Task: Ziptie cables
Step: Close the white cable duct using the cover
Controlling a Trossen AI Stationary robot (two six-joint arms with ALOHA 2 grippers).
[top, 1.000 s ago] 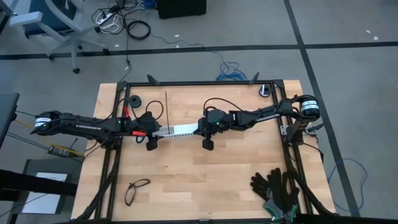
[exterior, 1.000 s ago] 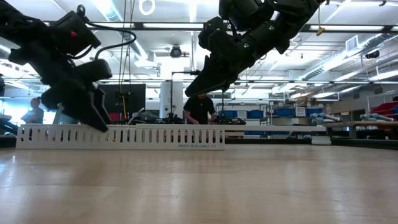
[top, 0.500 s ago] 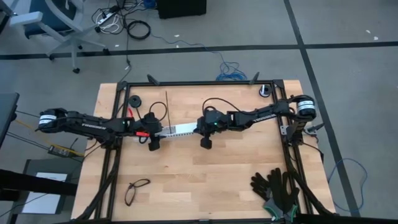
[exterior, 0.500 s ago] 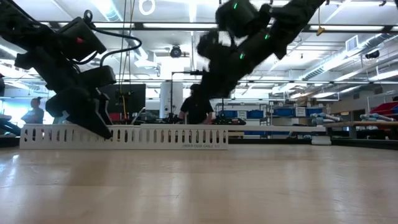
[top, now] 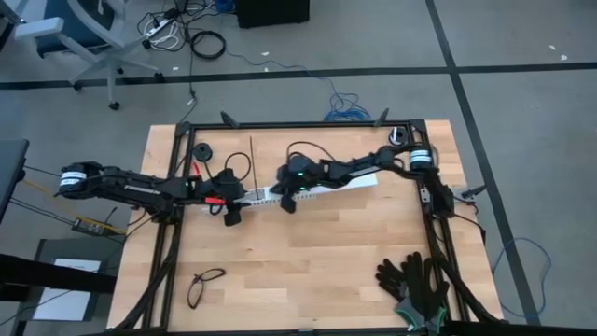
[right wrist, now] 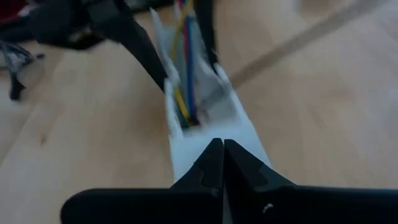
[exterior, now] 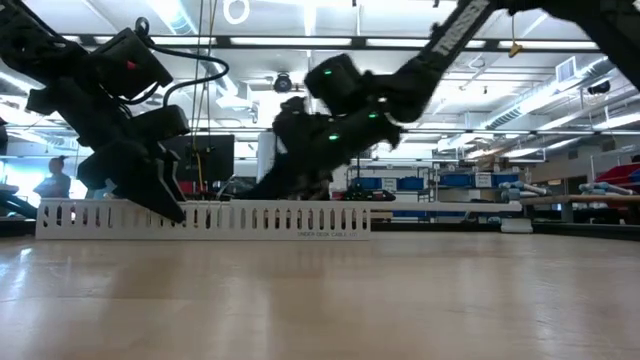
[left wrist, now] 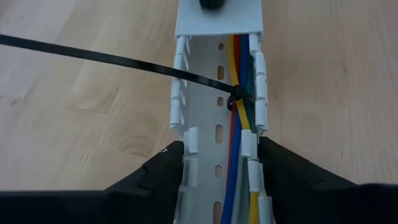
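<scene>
A long white slotted rail lies on the wooden table. In it run the cables, red, yellow, blue and green, bound by a black ziptie whose tail sticks out sideways. My left gripper straddles the rail's left end, one finger on each wall. My right gripper is shut. Its tips stand at the rail's covered stretch, close to the left gripper. In the low view the right gripper dips behind the rail's top edge. My left gripper pinches the rail's two side walls between its two fingers, near the rail's left end. The fingers slant down from the table's left and lie along the rail, which rests flat on the table. My right gripper's shut tips are at the rail's white cover, slanting down from the table's right. I cannot tell whether they touch it.
A pair of glasses lies near the front left and black gloves lie at the front right. A black roll sits at the far left. A black frame borders the table.
My right gripper has travelled toward the table's left edge and down, from above the rail's middle to the covered stretch near the left gripper. It has stayed shut.
</scene>
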